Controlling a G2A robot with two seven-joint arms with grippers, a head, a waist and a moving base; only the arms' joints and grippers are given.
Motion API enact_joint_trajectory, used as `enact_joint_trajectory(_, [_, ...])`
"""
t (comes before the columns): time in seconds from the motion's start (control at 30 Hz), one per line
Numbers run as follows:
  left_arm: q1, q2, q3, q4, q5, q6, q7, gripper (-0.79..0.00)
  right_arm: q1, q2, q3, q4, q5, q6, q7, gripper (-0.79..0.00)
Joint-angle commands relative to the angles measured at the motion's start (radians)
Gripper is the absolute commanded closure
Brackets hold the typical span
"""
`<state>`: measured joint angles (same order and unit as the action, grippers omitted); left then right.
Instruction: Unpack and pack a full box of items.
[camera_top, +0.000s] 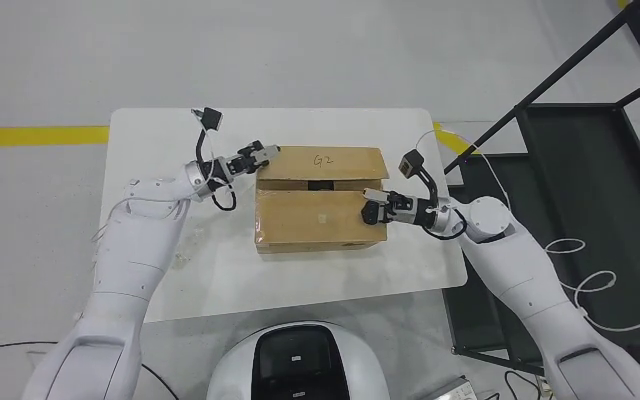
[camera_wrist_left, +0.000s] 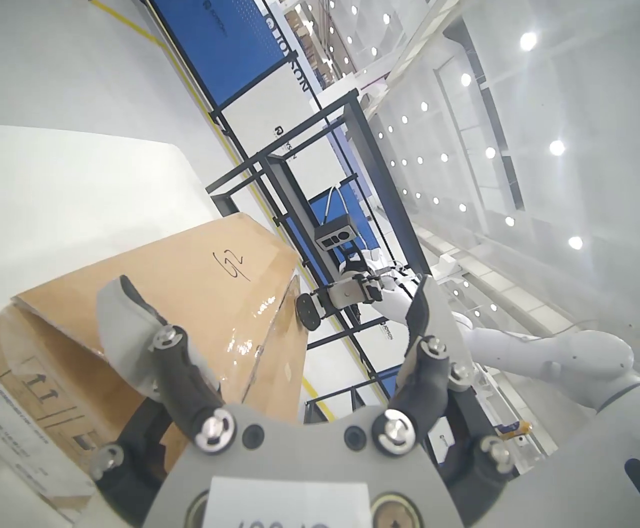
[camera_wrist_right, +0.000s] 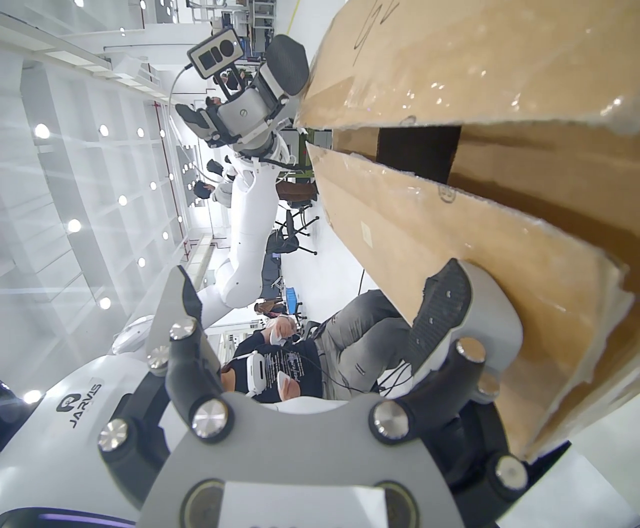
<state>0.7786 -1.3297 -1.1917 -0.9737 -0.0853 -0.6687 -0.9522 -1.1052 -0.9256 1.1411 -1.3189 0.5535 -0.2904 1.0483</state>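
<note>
Your left pincer (camera_top: 262, 152) and right pincer (camera_top: 372, 209) gape wide at the box (camera_top: 320, 170).
Lift unevenly and a flap (camera_top: 315, 220) may tear.

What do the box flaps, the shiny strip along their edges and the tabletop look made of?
Box flaps: brown cardboard, likely corrugated, matte; torn edges look fibrous and layered. Shiny strip: probably clear plastic tape; it glints and wrinkles. Tabletop: white, smooth, low sheen; laminate or painted board, cannot tell which.
</note>
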Motion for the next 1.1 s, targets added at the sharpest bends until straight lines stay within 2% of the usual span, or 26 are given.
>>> enact_joint_trajectory(0.0, [0.005, 0.003, 0.006, -0.014, -0.004, 0.013, -0.03, -0.785, -0.001, 0.001, 0.006, -0.005, -0.019, 0.011, -0.013, -0.785])
enact_joint_trajectory(0.17, [0.004, 0.011, 0.009, -0.024, -0.04, 0.065, -0.096, -0.785, 0.005, 0.0, 0.024, -0.01, -0.025, 0.022, -0.038, -0.785])
enact_joint_trajectory(0.33, [-0.005, 0.02, 0.03, -0.01, 0.073, 0.125, -0.083, -0.785, 0.013, -0.003, 0.036, 0.0, -0.032, 0.027, -0.058, -0.785])
enact_joint_trajectory(0.43, [-0.002, 0.02, 0.037, -0.005, 0.051, 0.141, -0.087, -0.785, 0.019, -0.005, 0.037, 0.009, -0.042, 0.03, -0.067, -0.785])
enact_joint_trajectory(0.77, [0.0, 0.027, 0.042, -0.022, 0.041, 0.139, -0.065, -0.785, 0.094, -0.024, 0.011, 0.087, -0.043, 0.054, -0.064, -0.785])
enact_joint_trajectory(1.07, [0.024, 0.041, 0.013, -0.067, -0.016, 0.138, -0.063, -0.785, 0.195, -0.051, -0.059, 0.18, -0.119, 0.08, -0.056, -0.785])
